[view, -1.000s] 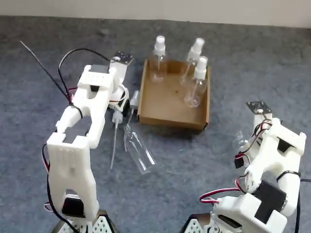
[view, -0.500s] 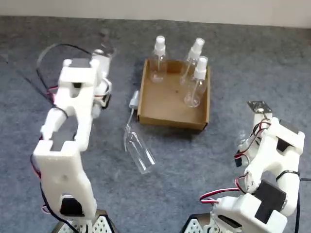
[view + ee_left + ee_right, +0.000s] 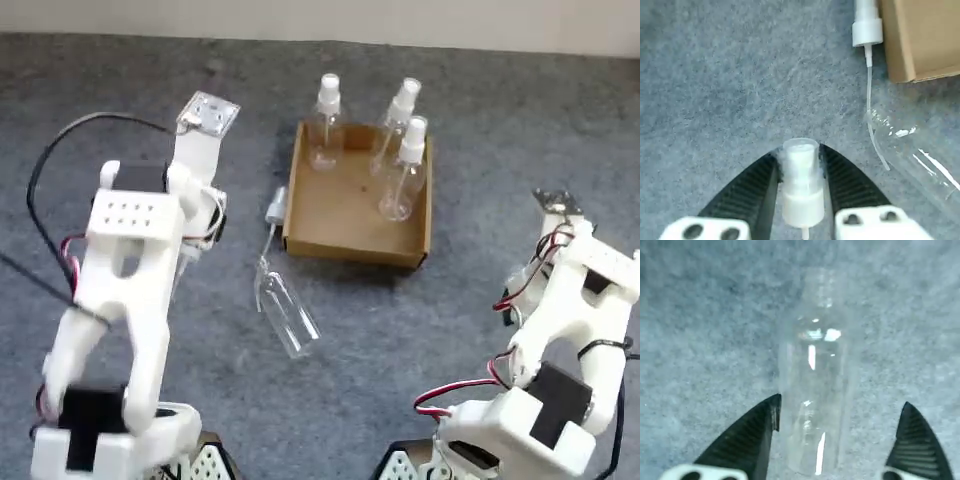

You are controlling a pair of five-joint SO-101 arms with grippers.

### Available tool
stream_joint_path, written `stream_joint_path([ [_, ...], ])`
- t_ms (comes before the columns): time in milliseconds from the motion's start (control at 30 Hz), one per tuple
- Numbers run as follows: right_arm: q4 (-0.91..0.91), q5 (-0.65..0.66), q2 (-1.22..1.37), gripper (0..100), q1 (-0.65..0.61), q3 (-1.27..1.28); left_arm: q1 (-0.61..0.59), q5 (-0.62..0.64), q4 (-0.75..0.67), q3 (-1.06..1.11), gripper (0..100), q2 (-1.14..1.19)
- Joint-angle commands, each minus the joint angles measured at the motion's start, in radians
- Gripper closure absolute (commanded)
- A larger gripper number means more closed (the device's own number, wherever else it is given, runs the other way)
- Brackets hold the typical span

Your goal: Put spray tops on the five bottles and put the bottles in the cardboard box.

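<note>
Capping step. Left hand [image 3: 800, 153] clamped on top [image 3: 801, 192]; right hand [image 3: 841, 404] apart, astride bottle [image 3: 815, 365]. Next: grip bottle, align top.

Robotics lab bench: grey felt-covered table [image 3: 480, 150], plain pale wall [image 3: 450, 20] at its far edge, left arm [image 3: 130, 260] and right arm [image 3: 575, 320] white-printed, bare-wired.

Grey carpeted tabletop [image 3: 400, 330], pale wall strip [image 3: 450, 22] behind
</note>
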Motion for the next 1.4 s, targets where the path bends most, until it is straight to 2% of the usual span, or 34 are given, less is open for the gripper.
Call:
stream_joint_path([
  [0, 0.019, -0.061, -0.005, 70.2, -0.065, -0.122, 0.021, 0.058, -0.1, 0.134, 100, -0.186],
  [233, 0.024, -0.08, 0.108, 70.3, -0.13, -0.186, 0.021, 0.057, -0.218, 0.314, 100, -0.289],
  [333, 0.025, -0.078, 0.193, 70.5, -0.133, -0.222, 0.021, 0.057, -0.218, 0.315, 100, -0.289],
  [500, 0.059, -0.08, 0.223, 77.7, -0.142, -0.234, 0.021, 0.057, -0.242, 0.32, 100, -0.289],
  [667, 0.104, -0.084, 0.232, 77.9, -0.153, -0.229, 0.021, 0.057, -0.245, 0.32, 100, -0.289],
  [900, 0.091, -0.086, 0.223, 77.9, -0.194, -0.093, 0.021, 0.058, -0.245, 0.32, 100, -0.289],
  [1000, 0.016, -0.153, 0.223, 78.1, -0.176, -0.067, 0.021, 0.058, -0.242, 0.32, 100, -0.289],
  [1100, -0.008, -0.163, 0.223, 78.1, -0.148, -0.067, 0.021, 0.058, -0.241, 0.321, 100, -0.289],
  [1267, 0.019, -0.163, 0.22, 77.8, -0.124, -0.077, 0.021, 0.058, -0.241, 0.321, 100, -0.289],
  [1367, 0.087, -0.163, 0.197, 77.7, -0.116, -0.183, 0.021, 0.057, -0.241, 0.321, 100, -0.289],
])
